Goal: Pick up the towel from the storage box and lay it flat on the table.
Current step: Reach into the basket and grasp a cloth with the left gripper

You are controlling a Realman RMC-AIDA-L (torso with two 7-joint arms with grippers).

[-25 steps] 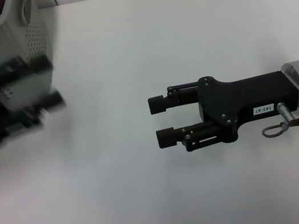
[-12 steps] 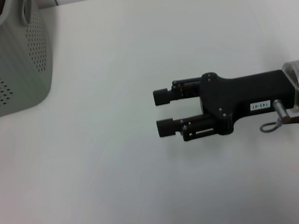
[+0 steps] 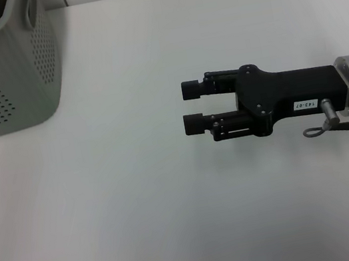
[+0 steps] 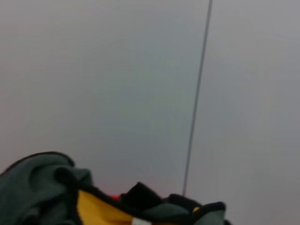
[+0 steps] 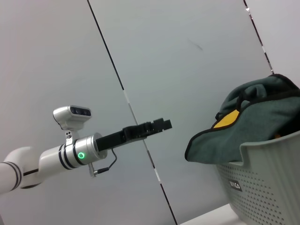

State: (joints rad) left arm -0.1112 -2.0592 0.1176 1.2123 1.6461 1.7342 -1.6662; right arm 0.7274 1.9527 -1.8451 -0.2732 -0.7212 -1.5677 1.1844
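From the head camera we see the right gripper reaching in from the right over the white table, its two black fingers set apart with nothing between them. The storage box stands at the far left corner of the table, well apart from that gripper; only a sliver of dark cloth and a yellow streak shows above its rim, so the towel can barely be made out here.

Through the left wrist camera we look at a plain grey wall with a thin dark seam running down it. The towel is bunched at the edge of this picture, dark green with black edging and a patch of its yellow reverse showing (a small touch of red sits beside the yellow, and we cannot tell what it is). None of that arm's own fingers appear here.

In the right wrist view the towel is heaped in the storage box, spilling over the perforated grey rim. The left gripper is held in the air, apart from the towel and box; we cannot tell from this side-on angle whether its fingers are apart or together.
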